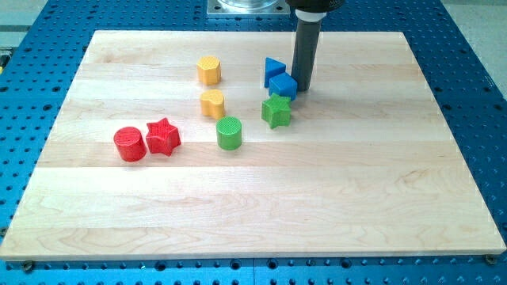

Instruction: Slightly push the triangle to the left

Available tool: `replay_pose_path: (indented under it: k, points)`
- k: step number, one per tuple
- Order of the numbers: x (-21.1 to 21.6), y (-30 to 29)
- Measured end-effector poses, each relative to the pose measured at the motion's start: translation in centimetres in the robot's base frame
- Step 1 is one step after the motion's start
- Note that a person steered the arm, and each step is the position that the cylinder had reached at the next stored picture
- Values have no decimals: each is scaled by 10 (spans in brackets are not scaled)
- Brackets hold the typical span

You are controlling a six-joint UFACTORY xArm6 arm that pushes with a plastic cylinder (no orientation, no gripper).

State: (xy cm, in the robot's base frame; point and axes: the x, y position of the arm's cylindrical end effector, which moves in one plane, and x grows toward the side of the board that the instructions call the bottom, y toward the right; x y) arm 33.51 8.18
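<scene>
Pale wooden desk (356, 190) sits on a blue perforated base (475, 95), with wide bare room at its near and right sides. The end effector is a plain rod with no jaws to open or close. Its tip (303, 87) touches the blue cube's (283, 85) right side. The blue triangle (273, 70) stands just beyond that cube, touching it. Open wood lies left of it before the yellow hexagon (208, 70). The green star (276, 112) is just nearer.

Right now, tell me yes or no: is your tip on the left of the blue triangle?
No, my tip stands right of the blue triangle, beside the blue cube.
</scene>
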Motion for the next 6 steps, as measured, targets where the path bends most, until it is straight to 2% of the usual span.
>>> replay_pose_path:
  k: [2, 4, 6]
  points:
    - [-7, -20]
    - [-41, -10]
    - [-41, -32]
